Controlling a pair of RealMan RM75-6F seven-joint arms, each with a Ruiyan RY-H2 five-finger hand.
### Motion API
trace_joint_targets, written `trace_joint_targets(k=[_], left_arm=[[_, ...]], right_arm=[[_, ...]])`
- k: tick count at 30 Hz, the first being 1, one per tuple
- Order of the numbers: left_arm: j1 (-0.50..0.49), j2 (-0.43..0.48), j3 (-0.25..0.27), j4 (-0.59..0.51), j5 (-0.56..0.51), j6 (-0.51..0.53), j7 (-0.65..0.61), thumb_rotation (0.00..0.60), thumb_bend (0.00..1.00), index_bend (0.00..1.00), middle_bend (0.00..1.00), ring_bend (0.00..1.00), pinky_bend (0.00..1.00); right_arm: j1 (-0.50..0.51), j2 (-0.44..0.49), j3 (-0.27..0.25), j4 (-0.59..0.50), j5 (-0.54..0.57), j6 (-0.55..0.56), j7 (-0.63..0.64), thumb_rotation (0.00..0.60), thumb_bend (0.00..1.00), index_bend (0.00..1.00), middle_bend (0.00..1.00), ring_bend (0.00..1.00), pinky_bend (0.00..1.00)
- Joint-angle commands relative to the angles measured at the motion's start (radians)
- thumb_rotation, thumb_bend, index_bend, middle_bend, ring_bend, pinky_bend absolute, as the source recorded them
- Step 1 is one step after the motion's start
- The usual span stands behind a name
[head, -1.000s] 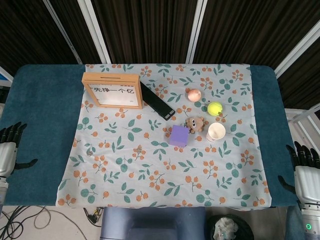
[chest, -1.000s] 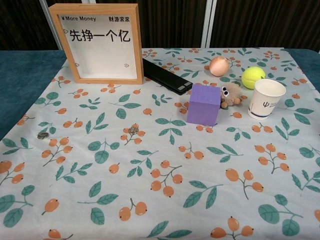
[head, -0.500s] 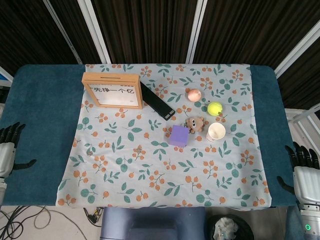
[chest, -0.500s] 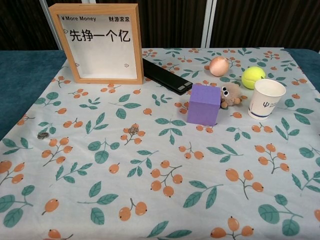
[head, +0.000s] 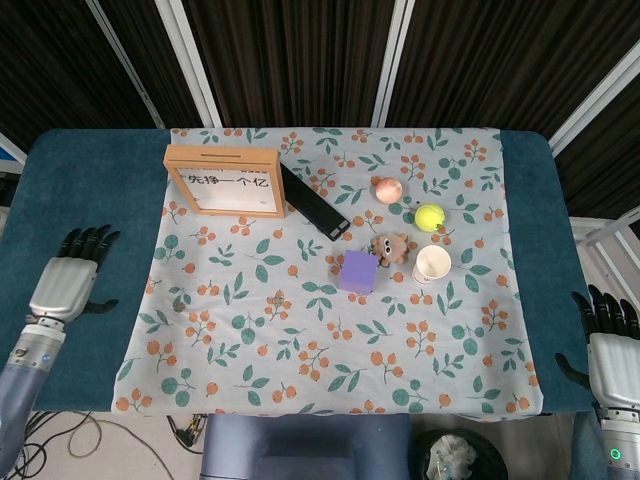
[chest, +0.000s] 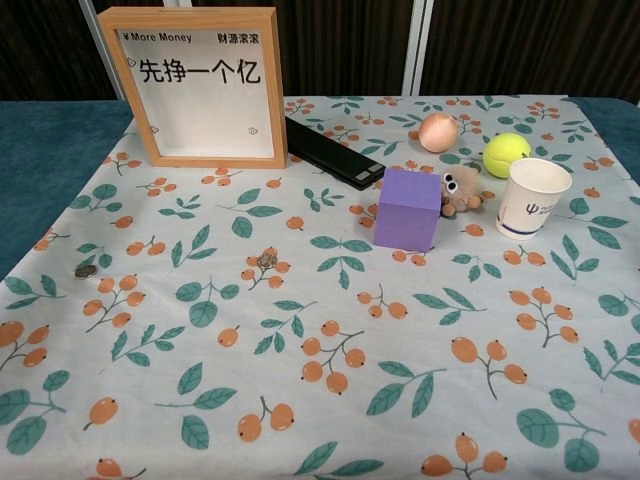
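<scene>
My left hand (head: 68, 276) hovers over the blue table surface at the left, fingers spread and holding nothing, just left of the floral cloth (head: 300, 330). My right hand (head: 610, 350) sits at the lower right edge, fingers apart and empty. Neither hand shows in the chest view. On the cloth stand a wooden picture frame (head: 224, 181) (chest: 205, 88), a black bar (head: 313, 201) (chest: 333, 151), a purple cube (head: 358, 272) (chest: 408, 209), a small plush toy (head: 391, 246) (chest: 460, 190), a paper cup (head: 432, 264) (chest: 533, 197), a tennis ball (head: 430, 217) (chest: 506, 154) and a peach (head: 387, 189) (chest: 438, 132).
Two small coin-like objects lie on the cloth's left part (head: 180, 304) (chest: 86, 270) and centre-left (head: 276, 299) (chest: 266, 260). Blue table strips (head: 80, 200) flank the cloth. Dark slatted panels stand behind the table.
My left hand has moved forward and rightward onto the blue strip, toward the cloth's left edge. The right hand and all objects have stayed put.
</scene>
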Motion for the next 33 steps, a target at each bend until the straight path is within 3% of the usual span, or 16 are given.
trace_joint_targets(k=[1,17,33], left_arm=[[-0.053,-0.049,-0.005,0.023,-0.009,-0.07,0.032,0.6,0.03,0.05,0.0,0.0,0.0],[-0.151,-0.26,0.013,0.187,-0.038,-0.167,0.112,0.6,0.02,0.05,0.0,0.0,0.0],[-0.176,-0.312,0.034,0.236,-0.076,-0.191,0.168,0.6,0.02,0.05,0.0,0.0,0.0]], right_arm=[[0.0,0.0,0.0,0.0,0.001,0.0,0.0,0.6,0.26,0.13,0.03,0.0,0.0],[0.001,0.007,0.006,-0.006,0.017,-0.006,0.006,0.6,0.26,0.13,0.03,0.0,0.0],[0.001,0.006,0.007,-0.006,0.019,-0.004,0.001,0.6,0.26,0.13,0.03,0.0,0.0]])
